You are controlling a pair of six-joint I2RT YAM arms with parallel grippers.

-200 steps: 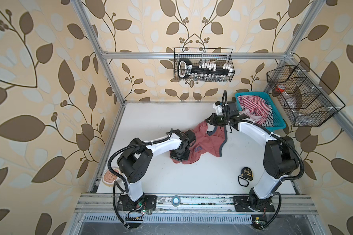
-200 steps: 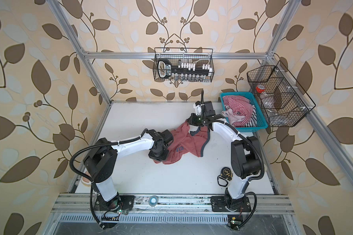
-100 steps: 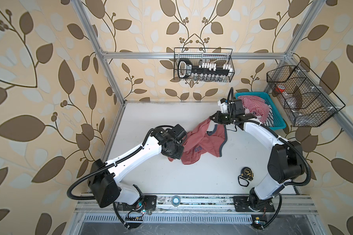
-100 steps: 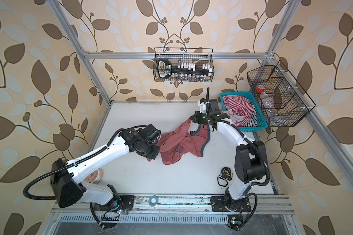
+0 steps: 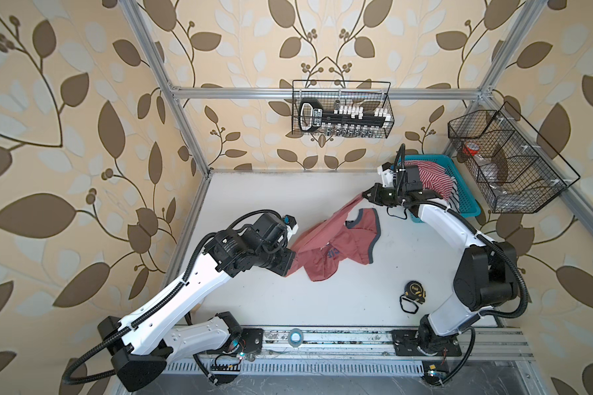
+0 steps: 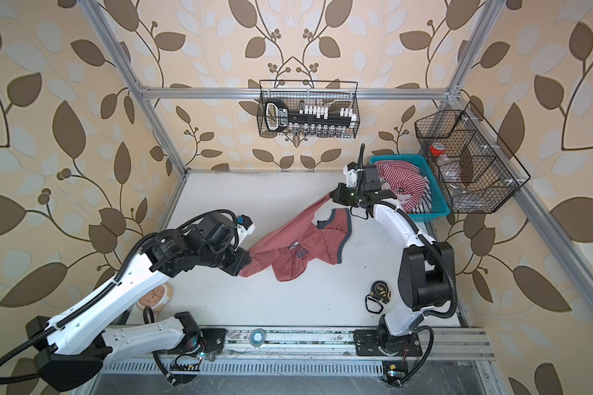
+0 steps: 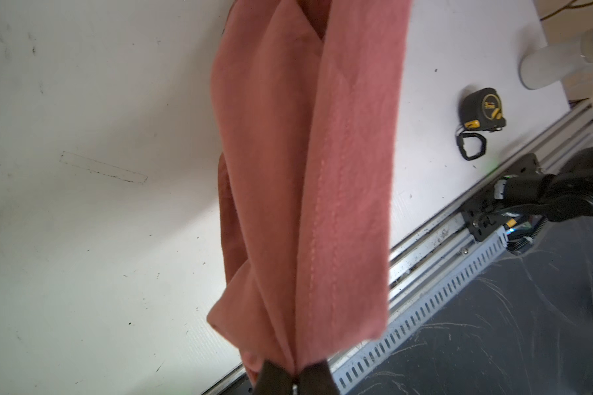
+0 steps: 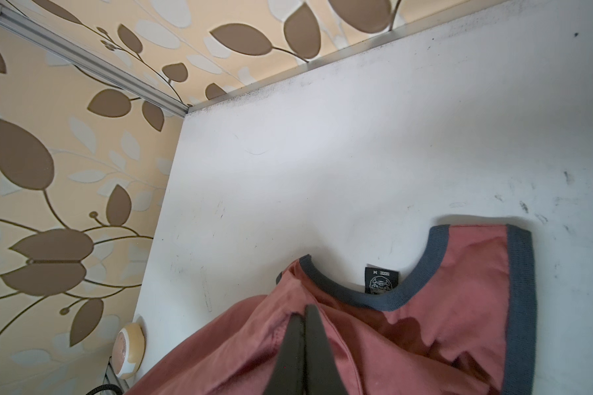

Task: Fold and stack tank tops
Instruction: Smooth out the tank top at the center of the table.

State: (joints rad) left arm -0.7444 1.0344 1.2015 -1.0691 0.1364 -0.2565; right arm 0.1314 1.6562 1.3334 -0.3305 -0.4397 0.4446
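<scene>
Dusty red tank top [image 5: 336,246] is hanging stretched between both arms over the white table [image 5: 254,205] in both top views, with the left gripper [image 5: 289,266] pinching the near end, the right gripper [image 5: 364,196] pinching the far end beside the blue basket [image 5: 466,205] holding the striped tank top [image 5: 432,174], and the middle sagging onto the table. Left wrist view: its fingers [image 7: 274,376] are pressing together on a bunched red fold, with the tape measure [image 7: 483,109] sitting well apart. Right wrist view: its fingers [image 8: 317,342] are clamping together on red cloth, with the blue-grey neckline and black label [image 8: 381,280] lying on the table.
</scene>
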